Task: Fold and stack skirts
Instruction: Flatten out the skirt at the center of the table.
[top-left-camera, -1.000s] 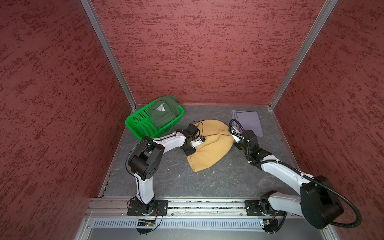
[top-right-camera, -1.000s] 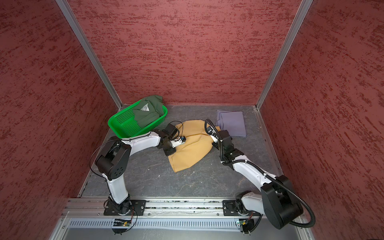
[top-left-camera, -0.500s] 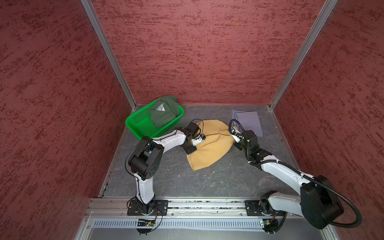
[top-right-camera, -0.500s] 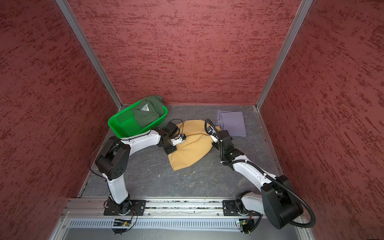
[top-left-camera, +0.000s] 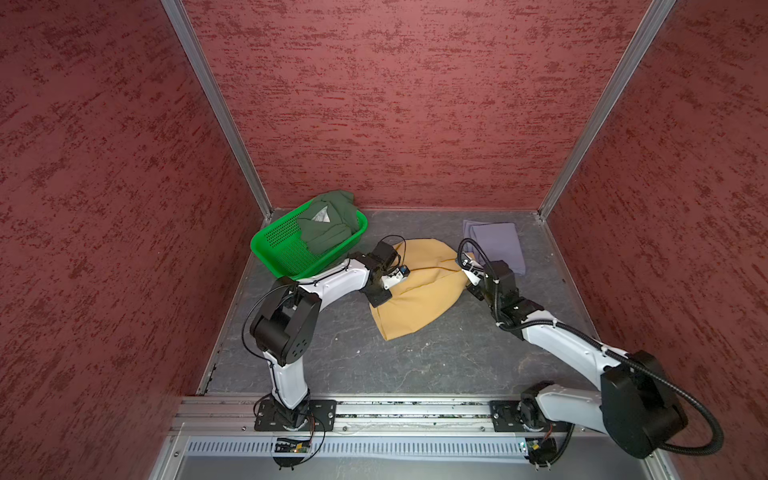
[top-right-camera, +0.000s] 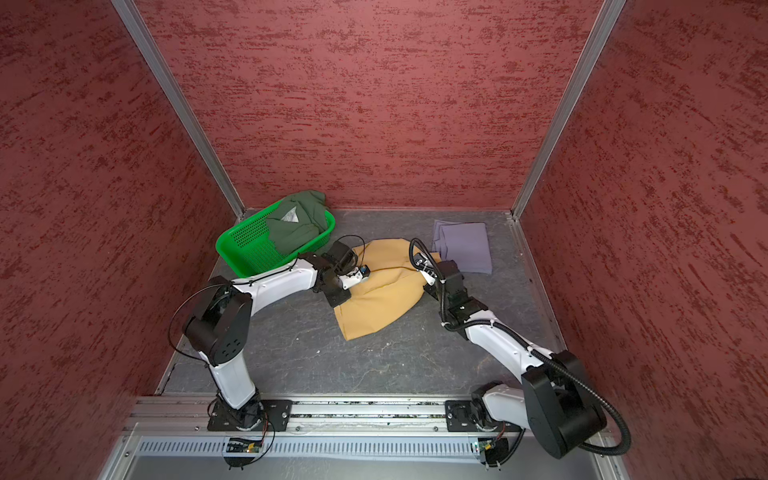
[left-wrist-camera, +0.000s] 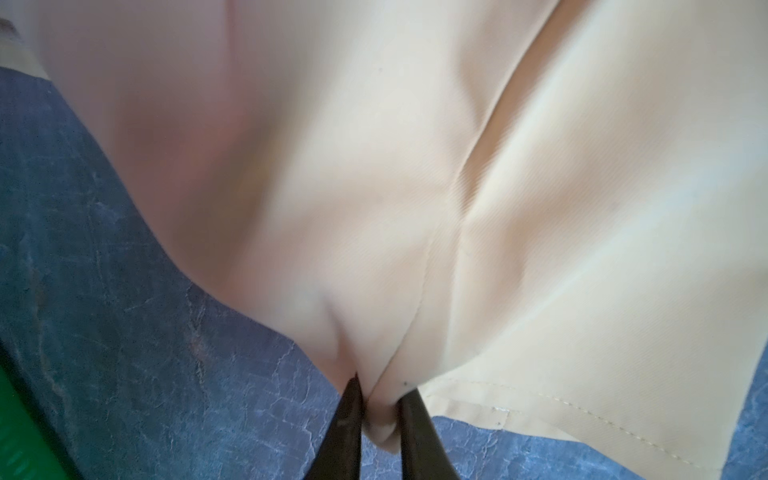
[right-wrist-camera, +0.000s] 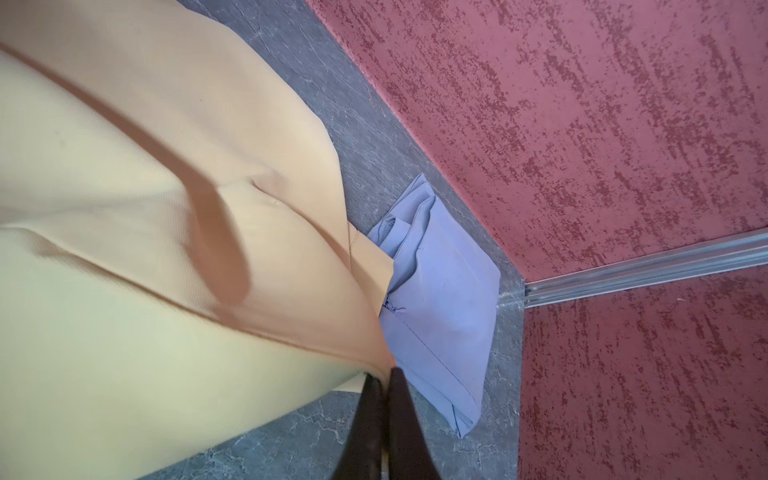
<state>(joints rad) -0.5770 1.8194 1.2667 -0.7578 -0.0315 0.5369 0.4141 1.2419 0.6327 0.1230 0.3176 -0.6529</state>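
Left tool (left-wrist-camera: 380, 390): I see it clenched on a bunched fold at the left edge of the mustard-yellow skirt (top-left-camera: 419, 291), with cloth pinched between both fingers.
Right tool (right-wrist-camera: 386, 376): pinched tight on the opposite edge of the same skirt, on the side nearest the lavender-grey skirt (top-left-camera: 496, 245).
Mustard-yellow skirt: mid-bench. Creases run across it between the two grips, and its near end lies flat on the bench (top-left-camera: 415, 365).
Lavender-grey skirt: folded flat in the far right corner, just beside the yellow cloth. I cannot tell whether the two touch.
Dark green skirt (top-left-camera: 332, 224): heaped in the basket (top-left-camera: 278, 253), rising above its far rim.
Basket: far left corner, just behind the left wrist.
Left arm (top-left-camera: 332, 282): elbow raised close to its base, forearm reaching low and inward to the skirt.
Right arm (top-left-camera: 561, 340): elbow swung out to the right of its base, forearm coming back inward, wrist bent at the skirt's right edge.
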